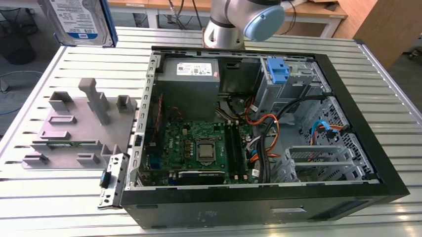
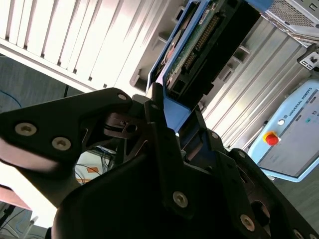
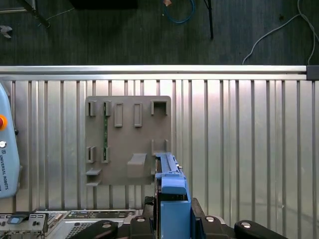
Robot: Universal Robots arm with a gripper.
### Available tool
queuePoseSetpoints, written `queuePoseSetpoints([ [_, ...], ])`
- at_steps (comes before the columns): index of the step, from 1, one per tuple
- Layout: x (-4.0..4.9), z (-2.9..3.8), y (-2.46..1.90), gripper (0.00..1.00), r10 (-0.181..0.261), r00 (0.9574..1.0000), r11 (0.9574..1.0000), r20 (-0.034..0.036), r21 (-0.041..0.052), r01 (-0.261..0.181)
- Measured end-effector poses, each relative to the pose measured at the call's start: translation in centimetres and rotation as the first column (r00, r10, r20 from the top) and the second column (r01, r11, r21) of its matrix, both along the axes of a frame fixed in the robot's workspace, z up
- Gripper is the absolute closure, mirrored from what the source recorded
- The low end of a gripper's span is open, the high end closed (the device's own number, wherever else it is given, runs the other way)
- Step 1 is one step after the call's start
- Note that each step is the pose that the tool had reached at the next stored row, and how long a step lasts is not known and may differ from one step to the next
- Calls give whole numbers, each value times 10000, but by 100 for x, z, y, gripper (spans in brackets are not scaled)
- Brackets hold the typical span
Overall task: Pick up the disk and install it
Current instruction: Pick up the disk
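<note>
Slatted metal table (image 1: 376, 69) carries an open computer case (image 1: 264, 200) and a grey fixture plate (image 3: 127, 137). The disk (image 1: 78, 19) is held aloft over the exterior view's left, clamped at its blue rail by the gripper (image 2: 175, 115). Pick-up is judged done; installation is not, and calls for the rails to be squared to the drive cage (image 1: 293, 86).

Gripper state: clamped, load carried.
My arm (image 1: 245, 22) is upright at its wrist joint. My gripper (image 2: 174, 112) points downward, and its black fingers (image 2: 157, 107) press on the blue side rails of the disk (image 2: 199, 45), gripping it edge-on and aloft.
</note>
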State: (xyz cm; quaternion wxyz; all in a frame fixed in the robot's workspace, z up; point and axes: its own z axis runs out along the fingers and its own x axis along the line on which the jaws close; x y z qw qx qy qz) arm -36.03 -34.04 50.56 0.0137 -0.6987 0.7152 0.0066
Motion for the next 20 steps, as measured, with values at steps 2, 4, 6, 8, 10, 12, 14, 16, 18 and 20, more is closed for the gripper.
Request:
queuePoseSetpoints([
  [2,44,0,-1,64,0,10000,10000,0,1,0],
  [4,87,-1,-2,64,0,10000,10000,0,1,0],
  [6,132,-1,-2,64,0,10000,10000,0,1,0],
  [8,184,0,-3,64,0,10000,10000,-3,0,0],
  [10,233,0,-4,64,0,10000,10000,-3,1,0],
  [12,282,-1,-5,64,0,10000,10000,-4,1,0],
  [14,332,-1,-5,64,0,10000,10000,-6,1,0],
  [16,381,0,-5,64,0,10000,10000,-9,0,0],
  [18,427,0,-6,64,0,10000,10000,-9,0,0],
  [20,476,-1,-7,64,1,10000,10000,-10,1,-1],
])
